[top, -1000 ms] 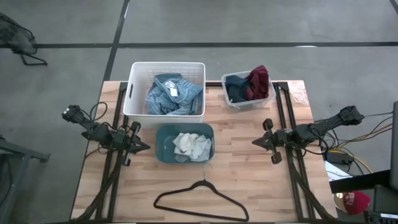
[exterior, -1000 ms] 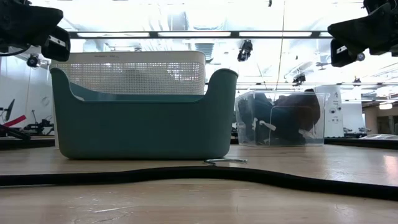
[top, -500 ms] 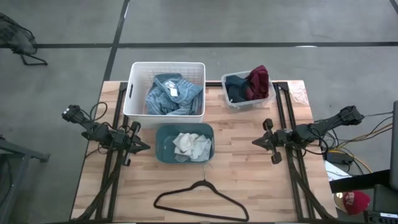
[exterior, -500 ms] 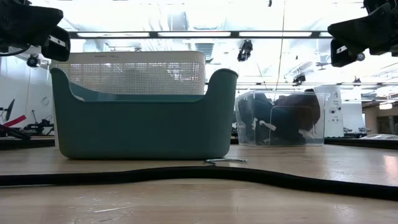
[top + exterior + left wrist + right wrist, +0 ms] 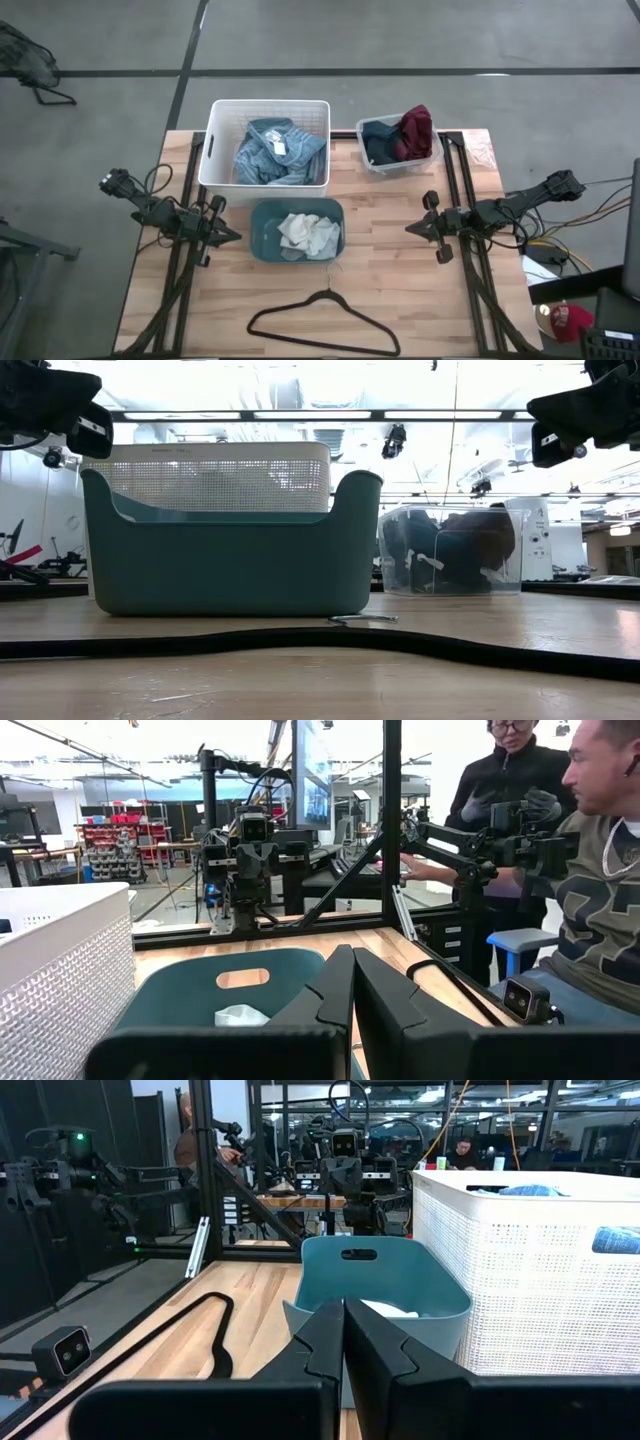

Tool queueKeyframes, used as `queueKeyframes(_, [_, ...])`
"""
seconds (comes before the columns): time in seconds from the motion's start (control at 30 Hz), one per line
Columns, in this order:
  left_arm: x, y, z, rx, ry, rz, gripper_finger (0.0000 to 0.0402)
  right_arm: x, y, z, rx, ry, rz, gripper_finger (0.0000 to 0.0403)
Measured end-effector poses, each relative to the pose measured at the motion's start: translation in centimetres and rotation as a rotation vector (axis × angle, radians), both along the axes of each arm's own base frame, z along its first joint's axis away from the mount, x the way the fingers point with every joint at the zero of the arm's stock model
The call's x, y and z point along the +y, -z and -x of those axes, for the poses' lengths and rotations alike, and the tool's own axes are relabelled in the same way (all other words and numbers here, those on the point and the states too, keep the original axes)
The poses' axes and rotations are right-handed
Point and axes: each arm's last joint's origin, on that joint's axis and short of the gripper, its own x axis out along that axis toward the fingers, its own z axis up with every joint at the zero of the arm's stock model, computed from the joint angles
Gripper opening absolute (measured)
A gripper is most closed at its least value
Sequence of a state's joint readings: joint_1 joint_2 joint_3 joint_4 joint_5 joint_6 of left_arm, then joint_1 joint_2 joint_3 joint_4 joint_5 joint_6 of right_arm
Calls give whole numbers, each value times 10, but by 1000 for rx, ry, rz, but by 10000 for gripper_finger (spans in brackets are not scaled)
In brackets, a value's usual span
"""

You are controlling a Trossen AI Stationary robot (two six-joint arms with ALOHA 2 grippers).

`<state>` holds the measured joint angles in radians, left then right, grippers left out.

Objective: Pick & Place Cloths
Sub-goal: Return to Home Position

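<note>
Wooden table (image 5: pixel 400 290): white cloths (image 5: pixel 308 232) lie in the teal bin (image 5: pixel 258 212) at centre, a blue cloth (image 5: pixel 275 150), apparently striped, in the white bin (image 5: pixel 214 150) above it. Left gripper (image 5: pixel 232 236), mid-left, and right gripper (image 5: pixel 412 229), mid-right, are closed, empty.

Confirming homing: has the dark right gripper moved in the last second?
No. The right gripper holds the same spot beside the teal plastic bin, shut.
</note>
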<state>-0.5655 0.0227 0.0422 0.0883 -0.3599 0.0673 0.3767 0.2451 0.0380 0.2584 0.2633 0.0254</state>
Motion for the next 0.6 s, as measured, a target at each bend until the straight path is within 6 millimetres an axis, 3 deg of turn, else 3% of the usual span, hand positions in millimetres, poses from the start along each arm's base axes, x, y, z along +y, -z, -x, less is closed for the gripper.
queueKeyframes(0.6, [0,0,0,0,0,0,12,0,1,0,5,-1,2,9])
